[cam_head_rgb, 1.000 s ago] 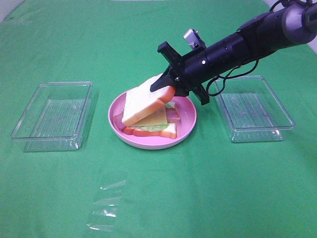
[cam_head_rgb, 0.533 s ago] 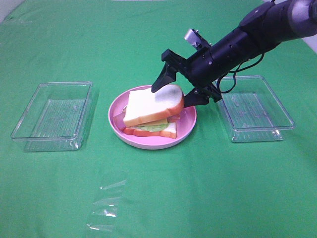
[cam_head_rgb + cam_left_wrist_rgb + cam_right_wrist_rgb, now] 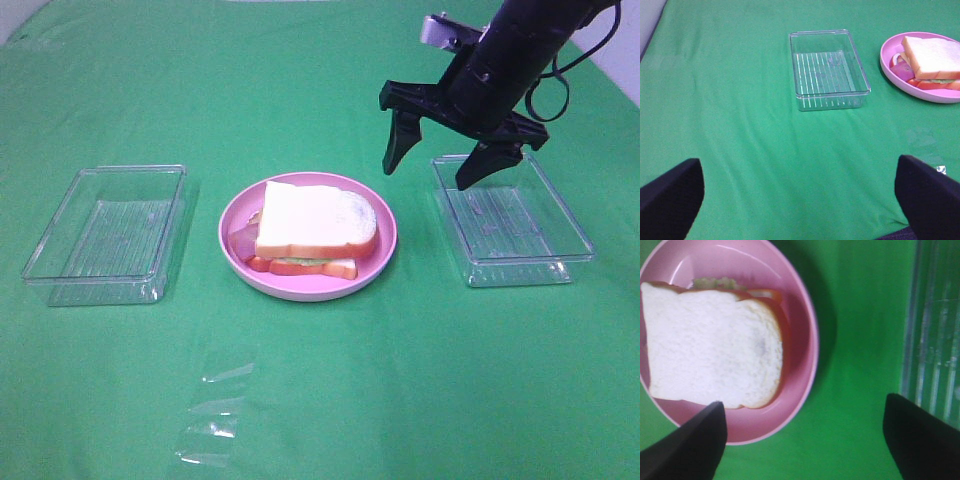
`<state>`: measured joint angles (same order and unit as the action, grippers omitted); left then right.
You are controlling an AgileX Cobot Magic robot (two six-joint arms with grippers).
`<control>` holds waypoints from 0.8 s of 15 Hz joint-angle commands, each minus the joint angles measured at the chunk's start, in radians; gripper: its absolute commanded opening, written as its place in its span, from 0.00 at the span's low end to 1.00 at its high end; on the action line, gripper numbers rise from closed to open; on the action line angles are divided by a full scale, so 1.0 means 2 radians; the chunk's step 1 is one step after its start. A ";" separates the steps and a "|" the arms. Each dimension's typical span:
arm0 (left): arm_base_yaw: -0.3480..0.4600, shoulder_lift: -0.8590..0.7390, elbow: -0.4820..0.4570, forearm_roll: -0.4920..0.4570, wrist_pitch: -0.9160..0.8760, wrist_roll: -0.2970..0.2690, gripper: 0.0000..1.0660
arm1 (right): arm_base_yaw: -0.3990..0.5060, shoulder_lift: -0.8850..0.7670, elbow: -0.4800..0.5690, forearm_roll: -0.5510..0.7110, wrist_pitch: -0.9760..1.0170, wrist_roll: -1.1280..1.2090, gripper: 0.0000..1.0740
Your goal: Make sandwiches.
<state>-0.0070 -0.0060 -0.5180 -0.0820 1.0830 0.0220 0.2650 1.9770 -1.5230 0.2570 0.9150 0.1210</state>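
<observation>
A stacked sandwich [image 3: 315,228] lies on the pink plate [image 3: 382,215] in the middle of the green cloth. Its top white bread slice [image 3: 710,355] rests flat over lettuce and reddish strips, above a bottom slice [image 3: 330,266]. My right gripper [image 3: 438,163] hangs open and empty in the air, up and to the right of the plate, by the far left corner of the right tray. The left wrist view has the sandwich [image 3: 932,62] far off, and my left gripper [image 3: 800,197] is open with only cloth between its fingers.
A clear tray [image 3: 110,232] sits left of the plate and another clear tray [image 3: 510,222] right of it. A crumpled clear plastic film [image 3: 215,405] lies on the cloth near the front. The left tray [image 3: 827,67] is empty.
My right gripper opened and let go of the top bread slice, which dropped flat onto the stack. The gripper then rose and drew back to the right.
</observation>
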 commanded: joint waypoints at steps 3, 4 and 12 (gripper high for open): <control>0.000 -0.011 0.001 -0.003 -0.003 -0.001 0.89 | -0.002 -0.044 -0.002 -0.129 0.057 0.026 0.77; 0.000 -0.011 0.001 -0.003 -0.003 -0.001 0.89 | -0.005 -0.049 -0.002 -0.173 0.076 0.036 0.77; 0.000 -0.011 0.001 -0.003 -0.003 -0.001 0.89 | -0.099 -0.058 0.012 -0.151 0.167 0.006 0.77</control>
<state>-0.0070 -0.0060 -0.5180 -0.0820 1.0830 0.0220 0.0670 1.8680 -1.5020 -0.0490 1.2050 0.1480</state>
